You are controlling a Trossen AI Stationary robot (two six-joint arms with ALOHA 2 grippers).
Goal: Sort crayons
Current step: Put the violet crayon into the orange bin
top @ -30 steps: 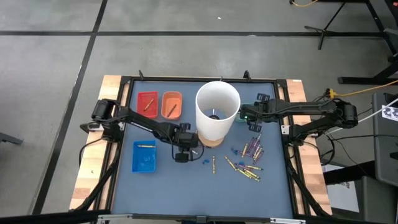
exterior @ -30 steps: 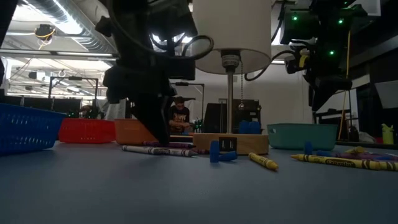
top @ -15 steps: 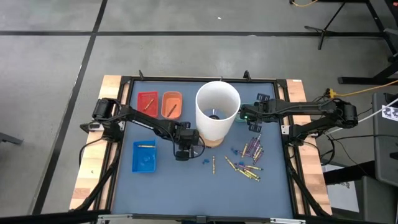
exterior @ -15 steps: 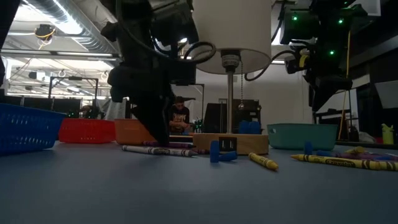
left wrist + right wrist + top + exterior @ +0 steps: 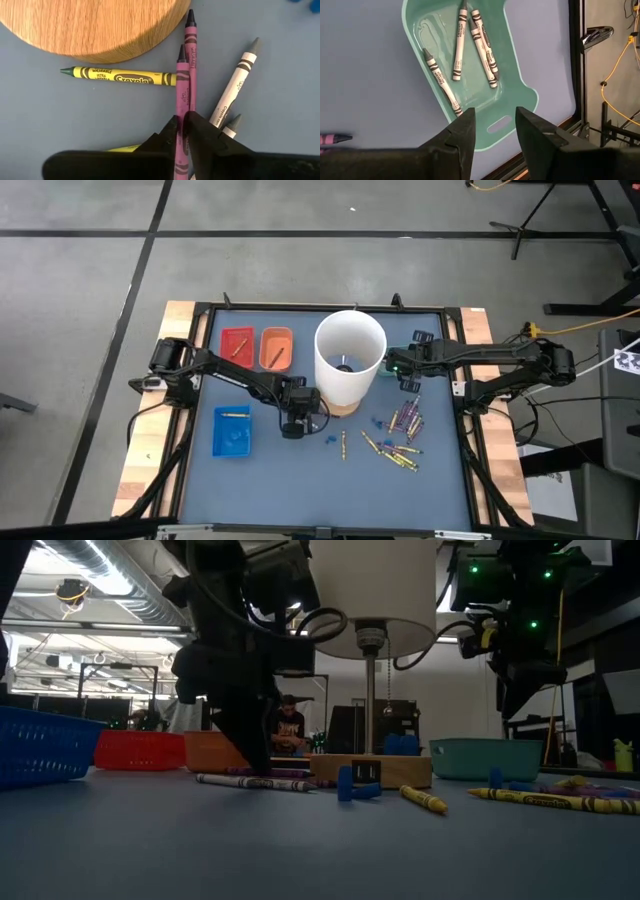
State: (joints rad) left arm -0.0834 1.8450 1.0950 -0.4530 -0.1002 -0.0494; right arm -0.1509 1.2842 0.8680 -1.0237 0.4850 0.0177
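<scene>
We see the left gripper [image 5: 182, 131] down on the blue-grey mat [image 5: 300, 480] beside the round wooden base [image 5: 95, 25] of the tall white cylinder [image 5: 350, 360], its dark fingers [image 5: 205, 137] clamped on a purple crayon [image 5: 181, 95]. A second purple crayon [image 5: 190, 55] lies alongside it, a yellow crayon [image 5: 117, 77] and a white-wrapped grey crayon [image 5: 235, 85] close by. The right gripper [image 5: 492, 130] hangs above the teal plastic tray [image 5: 515, 75] holding grey crayons [image 5: 460, 47], its fingers apart and empty. More crayons [image 5: 400, 440] lie scattered on the mat's right side.
</scene>
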